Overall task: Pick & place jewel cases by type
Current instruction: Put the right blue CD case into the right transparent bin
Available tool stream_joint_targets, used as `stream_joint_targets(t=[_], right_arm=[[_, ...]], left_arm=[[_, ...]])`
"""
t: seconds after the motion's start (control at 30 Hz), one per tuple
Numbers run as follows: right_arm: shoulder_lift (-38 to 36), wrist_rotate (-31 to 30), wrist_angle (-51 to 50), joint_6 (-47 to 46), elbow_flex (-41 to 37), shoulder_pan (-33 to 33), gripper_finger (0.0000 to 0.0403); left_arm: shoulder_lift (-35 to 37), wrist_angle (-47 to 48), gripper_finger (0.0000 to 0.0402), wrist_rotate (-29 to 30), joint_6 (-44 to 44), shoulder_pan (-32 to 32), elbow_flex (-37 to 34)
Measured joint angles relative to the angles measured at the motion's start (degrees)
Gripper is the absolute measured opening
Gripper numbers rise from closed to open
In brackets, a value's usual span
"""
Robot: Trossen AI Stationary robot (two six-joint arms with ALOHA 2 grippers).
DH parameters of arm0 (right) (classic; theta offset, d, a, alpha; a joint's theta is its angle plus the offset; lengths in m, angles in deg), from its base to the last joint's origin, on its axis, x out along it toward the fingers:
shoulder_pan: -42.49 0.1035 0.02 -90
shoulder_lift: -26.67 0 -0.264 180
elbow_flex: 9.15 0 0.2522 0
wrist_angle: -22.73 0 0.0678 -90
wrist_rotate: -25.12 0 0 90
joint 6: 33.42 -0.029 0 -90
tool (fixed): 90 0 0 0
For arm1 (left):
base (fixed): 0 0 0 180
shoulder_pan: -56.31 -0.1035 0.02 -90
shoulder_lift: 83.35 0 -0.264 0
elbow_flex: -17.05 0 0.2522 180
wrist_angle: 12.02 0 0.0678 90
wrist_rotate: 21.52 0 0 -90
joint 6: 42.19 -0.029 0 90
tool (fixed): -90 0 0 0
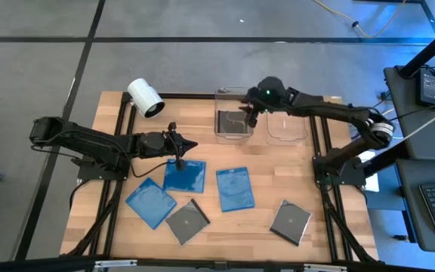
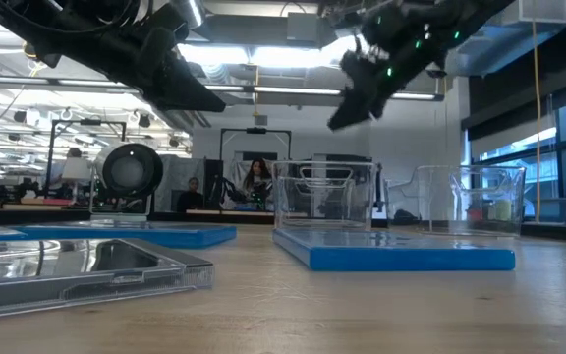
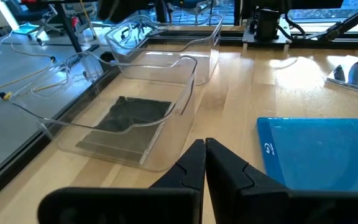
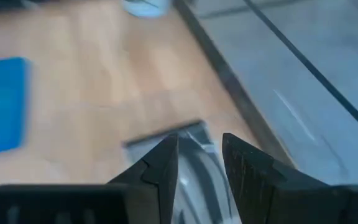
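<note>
Hovering at upper centre of the high view, our right gripper [image 1: 251, 115] hangs over the left bin [image 1: 232, 113], jaws slightly parted and empty; one dark jewel case [image 1: 233, 125] lies inside. Our left gripper [image 1: 191, 145], jaws closed, sits just above three blue cases [image 1: 184, 176] and two dark ones [image 1: 289, 221] on the table [image 1: 278, 162].

Desk [image 1: 323, 227]: pale wood, visible grain, smooth. Bins [image 3: 129, 118]: clear glossy plastic. Blue jewel cases [image 1: 235, 189]: translucent, shiny plastic. Dark jewel cases [image 1: 290, 221]: glossy. Left hand [image 3: 205, 163]: matt black.
</note>
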Motion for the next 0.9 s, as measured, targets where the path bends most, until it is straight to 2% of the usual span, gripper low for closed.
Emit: stream_joint_targets(t=[0.17, 0.43, 0.73, 0.9], right_arm=[[-3.3, 0.1, -1.6, -0.2, 0.0, 8.3, 0.0130], [-3.2, 0.1, -2.4, -0.5, -1.0, 18.6, 0.0129], [-3.7, 0.0, 10.2, -5.1, -12.1, 22.0, 0.0129], [-6.0, -2.2, 12.5, -7.7, -16.4, 22.8, 0.0130]], left_arm=[[0.0, 0.0, 0.0007, -0.1, 0.2, 0.0, 0.0], [0.0, 0.0, 0.0010, 0.0, 2.5, 0.0, 0.0], [0.0, 0.0, 0.0007, 0.2, 2.5, 0.0, 0.0], [0.0, -0.2, 0.0008, 0.2, 2.5, 0.0, 0.0]])
